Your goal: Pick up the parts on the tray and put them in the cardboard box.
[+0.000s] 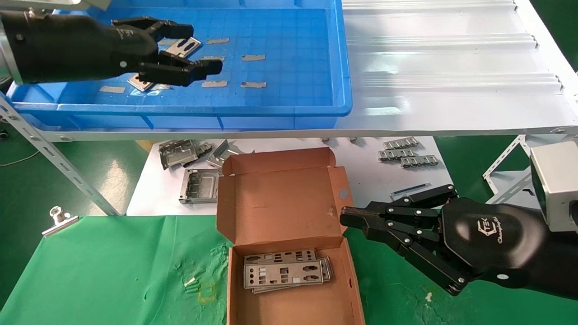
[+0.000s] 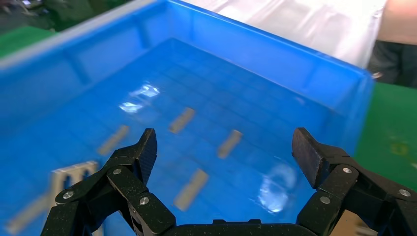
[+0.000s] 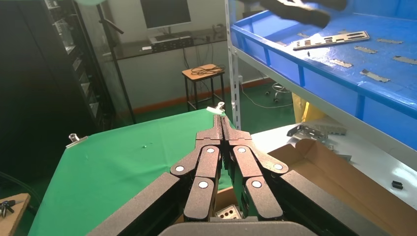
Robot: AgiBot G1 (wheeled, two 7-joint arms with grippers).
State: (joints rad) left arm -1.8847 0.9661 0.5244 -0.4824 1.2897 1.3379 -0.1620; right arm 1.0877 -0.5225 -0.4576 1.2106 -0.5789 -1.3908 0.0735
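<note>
While left pincer (image 1: 180, 47) gapes above tray (image 1: 271, 108) parts (image 1: 183, 46), right pincer (image 1: 345, 216) closed beside cardboard box (image 1: 280, 198) flap.

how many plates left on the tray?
1 visible: a plate on the tray floor, under the open left gripper. The arm may hide more.

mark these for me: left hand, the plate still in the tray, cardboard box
left hand (image 1: 192, 48): head view, midway between its open fingertips, over the tray.
plate in the tray (image 1: 185, 45): head view, its slotted end showing between the fingers.
cardboard box (image 1: 275, 198): head view, bare inner face of the open lid.
</note>
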